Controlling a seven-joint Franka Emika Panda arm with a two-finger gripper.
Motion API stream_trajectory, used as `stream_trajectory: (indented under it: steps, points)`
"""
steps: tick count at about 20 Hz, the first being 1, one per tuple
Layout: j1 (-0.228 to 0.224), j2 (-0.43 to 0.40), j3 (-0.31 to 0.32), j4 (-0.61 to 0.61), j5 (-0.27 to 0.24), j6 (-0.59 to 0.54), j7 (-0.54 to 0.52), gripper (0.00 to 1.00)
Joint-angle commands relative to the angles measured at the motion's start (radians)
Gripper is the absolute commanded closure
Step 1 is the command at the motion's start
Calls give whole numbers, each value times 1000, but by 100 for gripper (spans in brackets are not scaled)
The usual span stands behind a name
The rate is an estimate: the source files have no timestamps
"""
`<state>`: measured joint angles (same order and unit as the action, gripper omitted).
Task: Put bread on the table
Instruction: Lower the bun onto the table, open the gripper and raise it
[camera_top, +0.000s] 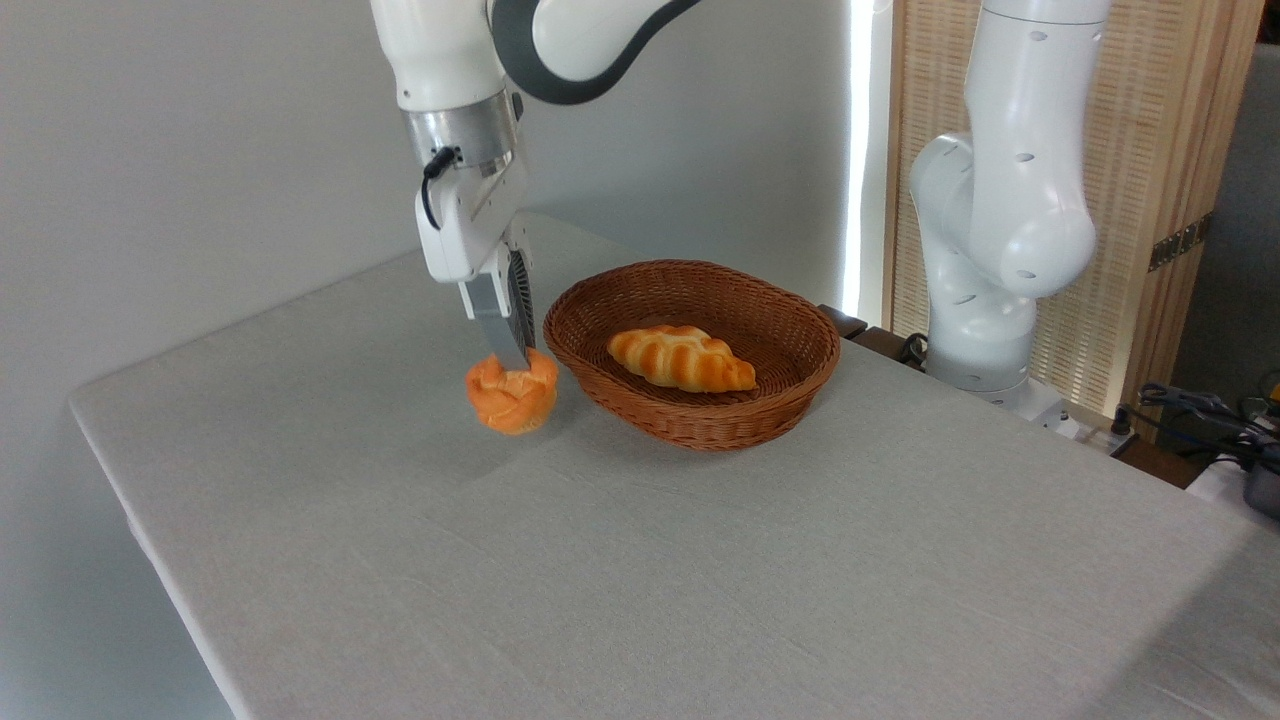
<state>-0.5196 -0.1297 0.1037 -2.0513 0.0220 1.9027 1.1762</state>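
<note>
While the jaws point straight down from the white arm, their tips are pressed into the lobed top of the bread (511, 393), clamped on it. That small orange bun hangs directly beneath them, its pale base at or barely above the grey-clothed surface (640, 560); contact cannot be judged. Just to the right of the jaws sits a brown wicker basket (700, 410), its rim close beside the bun, and a longer braided loaf (680, 358) lies inside it.
</note>
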Motion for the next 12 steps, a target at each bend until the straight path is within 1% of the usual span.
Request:
stream_trajectory:
  steps: [1,4,6,8,12]
  points:
    - [-3,16,10,13,-17,7,-12,0]
    - [-3,16,10,13,-20,6,-13,0]
    - [-3,13,10,13,-36,4,-41,0]
    - [-3,2,25,17,-36,6,-133,0]
    - [-3,-8,100,82,-34,-4,-434,0]
